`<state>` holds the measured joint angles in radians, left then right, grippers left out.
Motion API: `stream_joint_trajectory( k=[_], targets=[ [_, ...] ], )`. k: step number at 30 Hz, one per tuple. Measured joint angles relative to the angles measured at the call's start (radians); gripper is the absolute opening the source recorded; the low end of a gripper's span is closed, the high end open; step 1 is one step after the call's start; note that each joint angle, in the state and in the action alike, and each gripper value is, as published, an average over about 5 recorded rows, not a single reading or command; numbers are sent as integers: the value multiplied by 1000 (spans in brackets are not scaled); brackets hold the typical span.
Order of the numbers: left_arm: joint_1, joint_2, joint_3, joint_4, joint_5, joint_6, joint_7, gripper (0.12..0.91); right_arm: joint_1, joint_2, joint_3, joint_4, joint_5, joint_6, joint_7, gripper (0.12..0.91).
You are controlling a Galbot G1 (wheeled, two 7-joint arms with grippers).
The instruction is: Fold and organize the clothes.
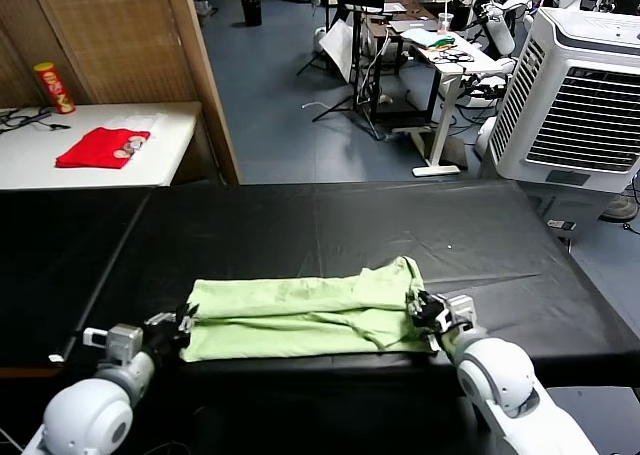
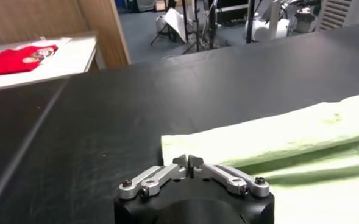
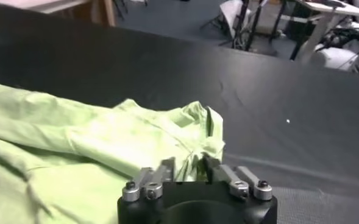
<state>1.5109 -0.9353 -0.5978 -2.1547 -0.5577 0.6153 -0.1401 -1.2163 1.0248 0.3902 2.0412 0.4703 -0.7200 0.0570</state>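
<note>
The pale green polo shirt [image 1: 305, 320] lay folded into a long band on the black table [image 1: 330, 230], close to the table's near edge and running across it. The left hand [image 1: 185, 327] sat low at the shirt's left end, right against the fabric edge; in the left wrist view its fingers [image 2: 180, 163] met at the tips just short of the cloth, with nothing between them. The right hand [image 1: 428, 313] rested at the shirt's right end, beside the bunched fabric there. In the right wrist view its fingers [image 3: 166, 165] stood apart, with rumpled green cloth lying just beyond them and not pinched. Well beyond the shirt's left end, a white side table [image 1: 160, 150] carried a small red cloth [image 1: 100, 147] and a red can [image 1: 54, 87].
</note>
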Motion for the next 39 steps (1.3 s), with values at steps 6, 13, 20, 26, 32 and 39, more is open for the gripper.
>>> stream_joint_trajectory(
  k=[6, 13, 20, 26, 32, 39],
  targets=[
    [-35, -10, 8, 12, -25, 1, -3, 758, 54, 30, 7, -50, -13, 121, 25, 796],
    [-153, -50, 41, 102, -99, -6, -8, 798, 163, 90, -73, -197, -105, 177, -8, 798],
    [-235, -92, 62, 220, -162, -14, -9, 780, 239, 115, -134, -327, -128, 197, -35, 787],
    [-240, -103, 65, 272, -171, -23, 8, 524, 247, 129, -148, -364, -147, 211, -29, 493],
    [-239, -111, 66, 285, -158, -42, 5, 205, 234, 152, -151, -366, -188, 264, 39, 183],
    [-229, -132, 67, 280, -58, -90, -7, 140, 186, 197, -145, -345, -202, 282, 85, 160]
  ],
)
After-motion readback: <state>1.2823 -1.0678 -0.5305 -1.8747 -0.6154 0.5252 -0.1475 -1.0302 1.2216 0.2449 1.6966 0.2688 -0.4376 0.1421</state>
